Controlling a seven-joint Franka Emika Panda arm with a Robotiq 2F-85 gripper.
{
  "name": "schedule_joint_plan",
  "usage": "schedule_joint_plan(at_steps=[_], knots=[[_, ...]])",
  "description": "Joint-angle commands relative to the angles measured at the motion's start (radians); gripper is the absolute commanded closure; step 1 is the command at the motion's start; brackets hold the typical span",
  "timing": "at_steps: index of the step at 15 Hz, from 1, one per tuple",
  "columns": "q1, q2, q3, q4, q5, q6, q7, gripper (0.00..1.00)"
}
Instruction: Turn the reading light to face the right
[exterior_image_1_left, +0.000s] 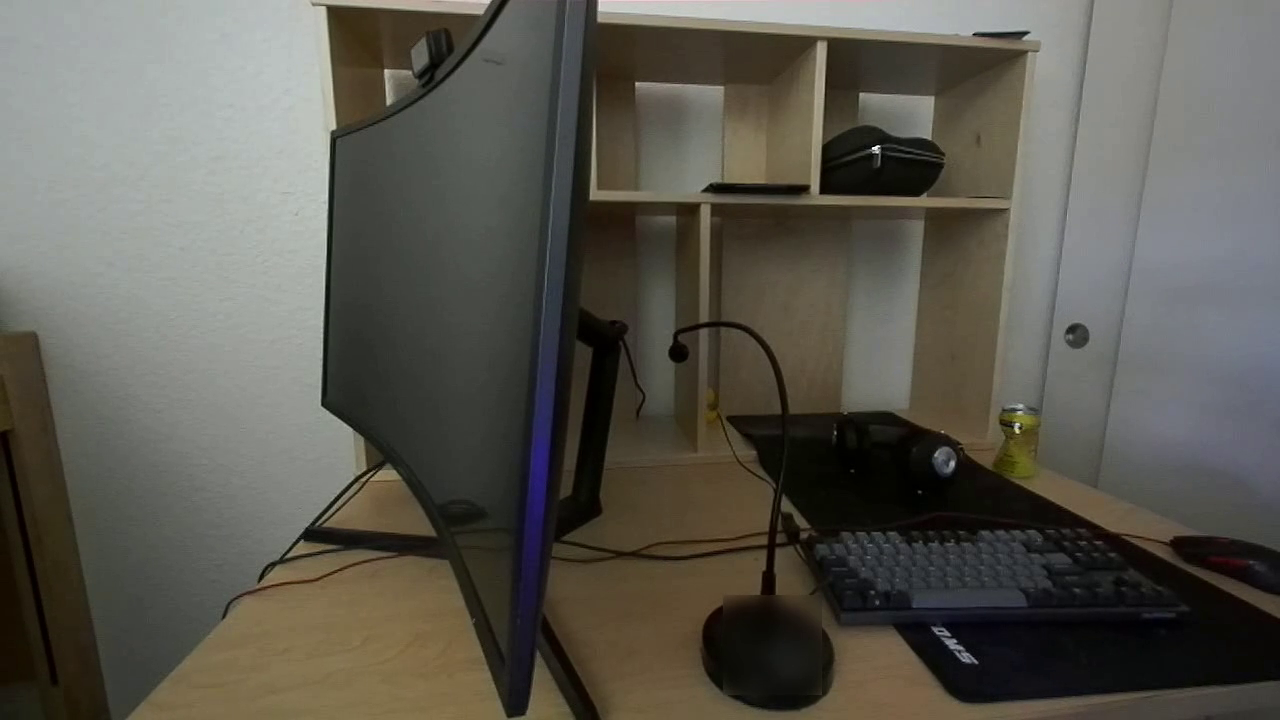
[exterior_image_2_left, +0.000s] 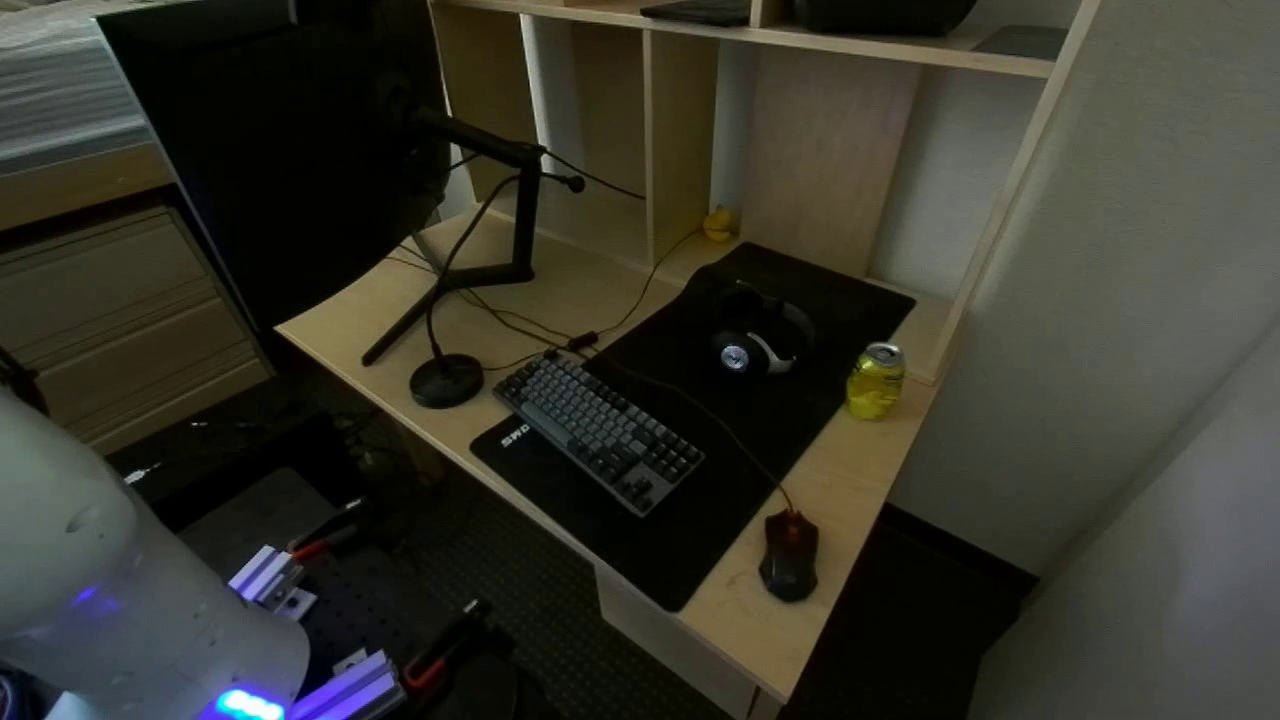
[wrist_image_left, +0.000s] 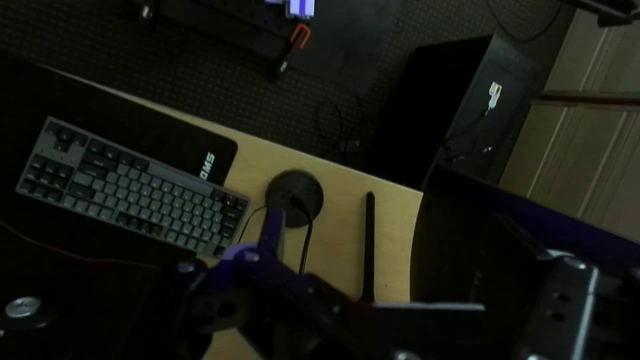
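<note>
While the gripper (wrist_image_left: 390, 217) is spread wide w/ nothing held, prob. to admit the neck (exterior_image_1_left: 784, 430), the reading light (exterior_image_2_left: 446, 381) stands on the desk (exterior_image_1_left: 640, 620) btwn kbd (exterior_image_1_left: 985, 572) and monitor (exterior_image_1_left: 440, 290).

the white arm (exterior_image_2_left: 130, 575) bears a blue light (exterior_image_2_left: 248, 705), the dark gripper (wrist_image_left: 397, 232) silver screws (wrist_image_left: 251, 256).

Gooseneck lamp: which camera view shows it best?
An exterior view, where the gooseneck lamp shows whole, clear of the monitor stand. In an exterior view its neck crosses that stand; the wrist view shows only its base and lower neck.
</note>
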Motion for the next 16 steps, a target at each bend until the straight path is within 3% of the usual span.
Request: schedule_joint_plan(at_steps=[1, 3, 4, 5, 8, 11, 12, 13, 16], knots=[[-0.025, 0.033, 0.019, 0.054, -0.016, -0.064, -0.044, 0.00], [-0.028, 0.025, 0.024, 0.044, -0.012, -0.024, -0.044, 0.00], [-0.034, 0.006, 0.026, 0.017, 0.010, 0.054, -0.035, 0.00], [-0.032, 0.012, 0.027, 0.028, 0.004, -0.007, -0.022, 0.00], [-0.032, 0.012, 0.028, 0.028, 0.005, 0.001, -0.022, 0.00], [-0.023, 0.033, 0.016, 0.064, 0.007, -0.220, -0.027, 0.00], [0.013, 0.112, 0.112, 0.143, 0.096, -0.258, 0.092, 0.00], [0.014, 0.123, 0.128, 0.142, 0.137, -0.293, 0.110, 0.00], [0.025, 0.217, 0.260, 0.210, 0.256, -0.312, 0.279, 0.00]])
